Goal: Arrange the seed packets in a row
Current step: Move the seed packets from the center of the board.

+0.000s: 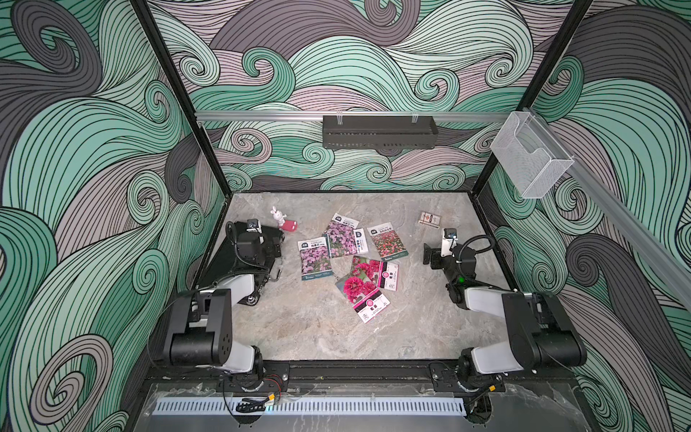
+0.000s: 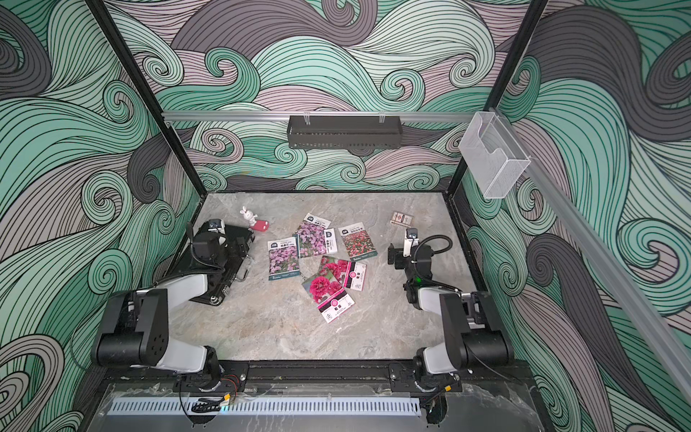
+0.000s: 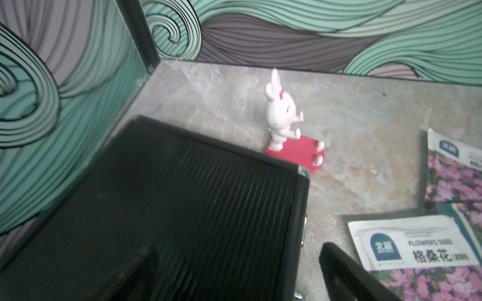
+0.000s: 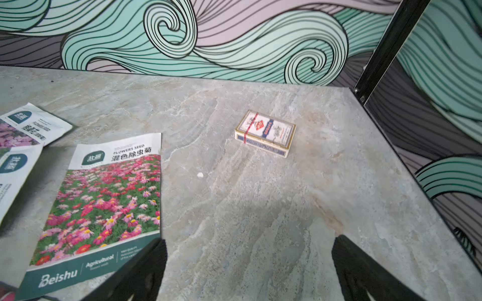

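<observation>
— What sort of place is this?
— A robot lab cell. A stone-look tabletop (image 1: 318,336) sits boxed in by swirl-printed panels (image 1: 93,149) on black frame posts (image 1: 175,86).
— What else shows it?
— A left arm (image 1: 209,329) and a right arm (image 1: 531,333) bolted along the tabletop's near edge, and an aluminium rail (image 1: 261,116) above its far edge.

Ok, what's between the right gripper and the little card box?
Nothing: only bare tabletop lies between the open right gripper and the card box, as the right wrist view shows. The red-pink seed packet lies off to one side.
</observation>
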Robot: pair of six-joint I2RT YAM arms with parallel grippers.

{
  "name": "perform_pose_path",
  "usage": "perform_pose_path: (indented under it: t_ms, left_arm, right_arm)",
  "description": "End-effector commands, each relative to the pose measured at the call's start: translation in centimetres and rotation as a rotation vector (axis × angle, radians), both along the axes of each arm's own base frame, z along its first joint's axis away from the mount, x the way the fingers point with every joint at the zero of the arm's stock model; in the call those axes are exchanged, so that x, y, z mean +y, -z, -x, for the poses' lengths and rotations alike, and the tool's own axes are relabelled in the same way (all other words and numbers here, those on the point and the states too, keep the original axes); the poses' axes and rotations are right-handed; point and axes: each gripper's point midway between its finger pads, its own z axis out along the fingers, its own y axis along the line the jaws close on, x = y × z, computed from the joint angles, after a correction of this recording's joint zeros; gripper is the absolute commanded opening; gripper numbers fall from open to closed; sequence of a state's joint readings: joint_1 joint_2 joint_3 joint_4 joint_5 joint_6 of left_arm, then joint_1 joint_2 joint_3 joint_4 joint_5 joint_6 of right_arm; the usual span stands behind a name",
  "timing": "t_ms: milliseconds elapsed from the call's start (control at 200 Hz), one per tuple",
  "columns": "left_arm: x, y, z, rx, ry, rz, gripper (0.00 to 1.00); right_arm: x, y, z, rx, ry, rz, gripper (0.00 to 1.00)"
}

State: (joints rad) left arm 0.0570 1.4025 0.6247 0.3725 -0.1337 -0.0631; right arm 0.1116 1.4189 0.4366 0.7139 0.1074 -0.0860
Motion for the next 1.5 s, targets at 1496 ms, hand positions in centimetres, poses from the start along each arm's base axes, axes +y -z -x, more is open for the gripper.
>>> perform_pose_path:
  t_ms: [1496]
  left_arm:
    - [-18.2, 7.4, 6.1, 0.739, 0.092, 0.360, 0.69]
  right_arm:
    - [27.8, -1.0, 2.7, 0.581, -0.660, -0.501, 0.95]
